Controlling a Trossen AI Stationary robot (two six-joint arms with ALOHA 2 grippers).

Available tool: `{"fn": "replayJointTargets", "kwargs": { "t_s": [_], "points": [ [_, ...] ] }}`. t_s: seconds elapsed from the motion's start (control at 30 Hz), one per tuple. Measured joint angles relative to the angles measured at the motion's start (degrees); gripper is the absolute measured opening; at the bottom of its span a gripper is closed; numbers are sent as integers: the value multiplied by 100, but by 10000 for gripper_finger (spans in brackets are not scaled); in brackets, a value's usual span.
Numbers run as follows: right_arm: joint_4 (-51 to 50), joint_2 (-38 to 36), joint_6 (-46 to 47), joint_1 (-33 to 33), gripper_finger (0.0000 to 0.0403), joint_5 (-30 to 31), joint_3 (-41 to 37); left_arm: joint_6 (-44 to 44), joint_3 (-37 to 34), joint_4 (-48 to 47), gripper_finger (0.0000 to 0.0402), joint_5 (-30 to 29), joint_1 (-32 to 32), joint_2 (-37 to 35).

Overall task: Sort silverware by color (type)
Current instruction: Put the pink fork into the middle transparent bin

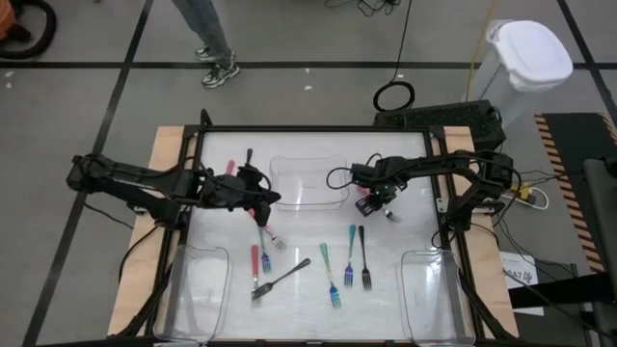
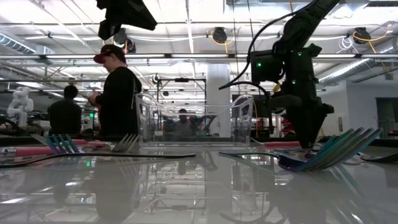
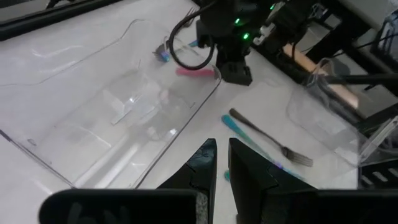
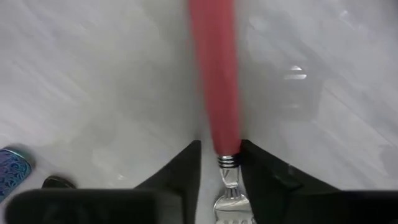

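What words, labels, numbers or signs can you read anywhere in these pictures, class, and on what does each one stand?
None can be read for certain.
White label on the floor right of the table: dark print, too small to read.
Red cap of the person behind the table: no legible mark.
Red-handled fork between the right gripper fingers: no print.
Clear tray in the left wrist view: no lettering visible.
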Motion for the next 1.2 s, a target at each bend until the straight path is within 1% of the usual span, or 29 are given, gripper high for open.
{"fn": "replayJointTargets", "kwargs": {
  "t_s": [0.1, 0.17, 0.3, 0.47, 0.57, 0.7, 0.93, 1.2],
  "points": [
    [12, 3, 43, 57, 49, 5, -4, 3, -4, 4, 42, 2, 0, 20],
    [13, 3, 104, 101, 37, 21, -4, -5, -2, 12, 42, 2, 0, 35],
    [56, -79, 319, 214, 37, 110, -4, 1, -2, 1, 42, 2, 0, 40],
    [115, -451, 771, 294, 37, 297, -8, 1, -2, 0, 42, 2, -2, 43],
    [55, -698, 981, 317, 36, 180, -45, 7, -2, -2, 42, 2, 0, 42],
    [109, -1078, 1100, 316, 36, 123, -22, 14, -2, -4, 42, -3, 9, 42],
    [73, -1719, 1655, 400, 38, 106, -24, 20, -4, -4, 42, -106, 11, 42],
    [51, -2704, 2346, 453, 40, 4, -22, 24, -4, 27, 43, -162, 9, 42]
  ]
}}
